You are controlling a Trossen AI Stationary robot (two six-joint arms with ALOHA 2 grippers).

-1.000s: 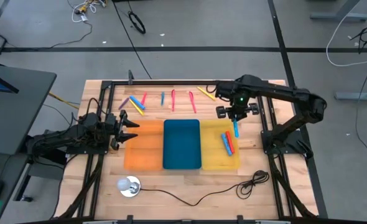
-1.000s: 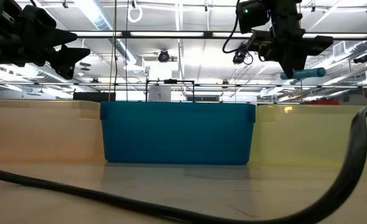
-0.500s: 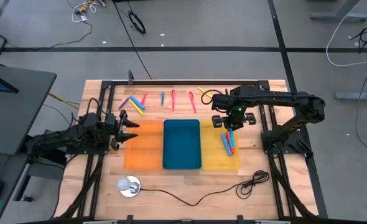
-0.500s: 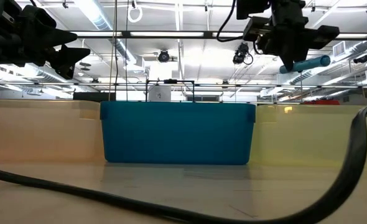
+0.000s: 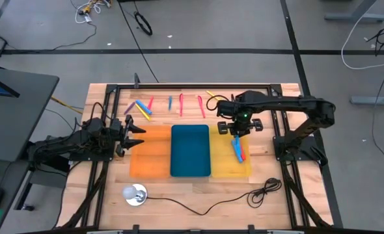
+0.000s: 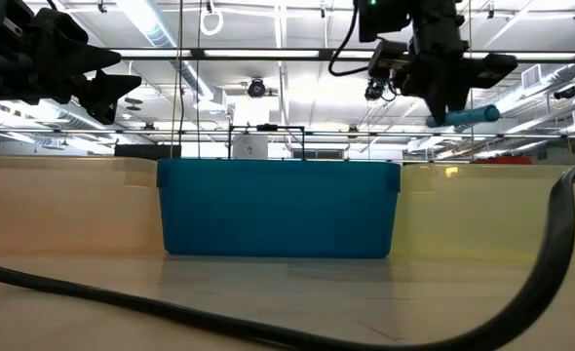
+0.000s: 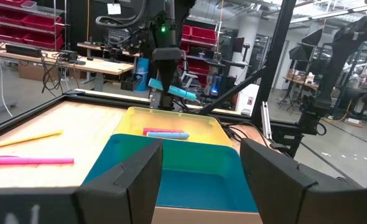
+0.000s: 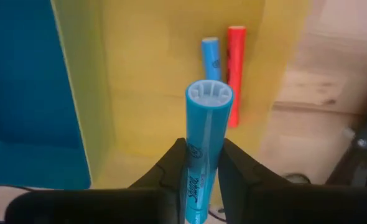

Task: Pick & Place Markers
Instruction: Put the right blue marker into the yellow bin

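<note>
One light-blue marker (image 8: pixel 206 140) is pinched between the fingers (image 8: pixel 171 163) of the right gripper (image 5: pixel 238 128), held in the air above the far end of the flat yellow rectangular tray (image 5: pixel 219 164); in the low view it juts sideways from the gripper, slightly tilted. Two more markers, a blue marker (image 8: pixel 211 59) and a red marker (image 8: pixel 235 68), lie side by side inside that yellow tray (just beside each other, whether touching I cannot tell). A row of loose pink, yellow, blue and purple markers (image 5: pixel 169 103) lies on the wooden surface (image 5: pixel 192 188) beyond the trays. The blue rectangular tray (image 5: pixel 190 151) sits between the yellow one and the orange rectangular tray (image 5: pixel 150 152). The left gripper (image 5: pixel 137 133) hovers at the orange tray's outer edge, its fingers spread apart, holding nothing.
</note>
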